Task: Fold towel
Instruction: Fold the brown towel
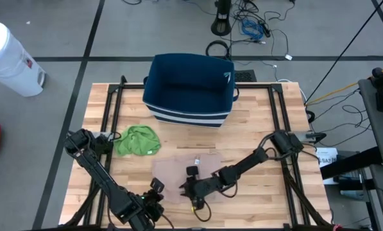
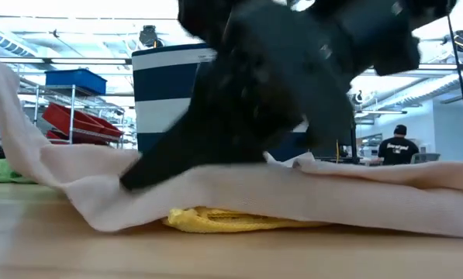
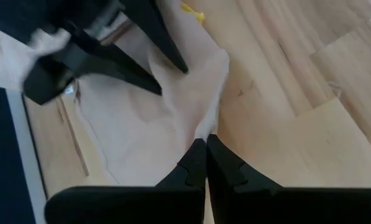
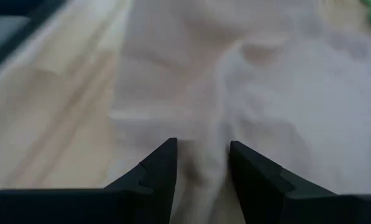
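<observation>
- Towel: pale beige, spread on the wooden counter at lower centre of the high view.
- Left hand: fingers clenched on the towel's edge.
- Right hand: fingers parted, astride a towel ridge.
- Yellow cloth: under the towel.
- Green cloth: left of the towel.
- Blue bin: upper centre.

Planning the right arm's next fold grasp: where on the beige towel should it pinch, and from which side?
Judging by its lie, the beige towel is rumpled, so pinch a ridge. The right gripper is down at its near edge; coming from above there, opposite the left gripper, seems best.
</observation>
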`<state>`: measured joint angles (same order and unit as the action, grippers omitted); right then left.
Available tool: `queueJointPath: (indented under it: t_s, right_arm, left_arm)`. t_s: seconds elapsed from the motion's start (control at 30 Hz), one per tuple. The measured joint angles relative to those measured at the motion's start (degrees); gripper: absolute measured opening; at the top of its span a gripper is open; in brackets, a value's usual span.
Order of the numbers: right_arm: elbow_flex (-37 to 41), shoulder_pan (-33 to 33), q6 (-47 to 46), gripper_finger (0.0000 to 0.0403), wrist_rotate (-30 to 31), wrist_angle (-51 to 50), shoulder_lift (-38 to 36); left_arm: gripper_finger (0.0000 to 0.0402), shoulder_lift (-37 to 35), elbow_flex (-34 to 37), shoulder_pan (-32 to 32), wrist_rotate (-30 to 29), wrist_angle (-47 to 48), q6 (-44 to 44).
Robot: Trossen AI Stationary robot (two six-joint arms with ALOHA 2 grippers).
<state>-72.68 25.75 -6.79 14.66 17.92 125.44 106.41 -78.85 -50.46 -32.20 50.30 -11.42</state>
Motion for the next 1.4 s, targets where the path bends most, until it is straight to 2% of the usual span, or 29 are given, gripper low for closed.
queueJointPath:
  t_s: [0.27,0.47,0.73,0.9,1.1,1.17,1.4]
  right_arm:
    - [-1.65,-1.45,-1.88,0.0134,0.12,-2.67,1.87]
    - [-1.52,-0.77,1.49,0.0135,0.04,-2.73,0.57]
    - [-1.45,1.49,4.14,0.0159,0.17,-5.08,-3.71]
    - [-1.45,0.91,4.37,0.0166,0.6,-7.39,-6.26]
    - [-1.49,-1.3,6.0,0.0157,3.16,-7.9,-6.88]
    - [-1.5,-3.1,6.21,0.0154,2.24,-6.94,-6.86]
    - [-1.52,-10.23,5.92,0.0151,-9.89,-1.59,-6.48]
  left_arm:
    - [0.0,-0.02,-4.86,-0.04,-3.13,-0.89,5.37]
    - [0.0,-0.04,-7.3,0.17,-3.06,-0.25,8.98]
    - [0.0,-0.04,-5.41,0.63,1.63,2.08,5.49]
    - [0.0,-0.04,-2.55,1.09,6.95,-2.77,4.17]
    - [0.0,-0.04,-1.92,0.04,7.36,-7.28,3.99]
    - [0.0,0.35,-1.92,-0.04,7.41,-8.12,3.88]
    - [0.0,5.74,-1.86,0.62,10.19,-7.69,2.69]
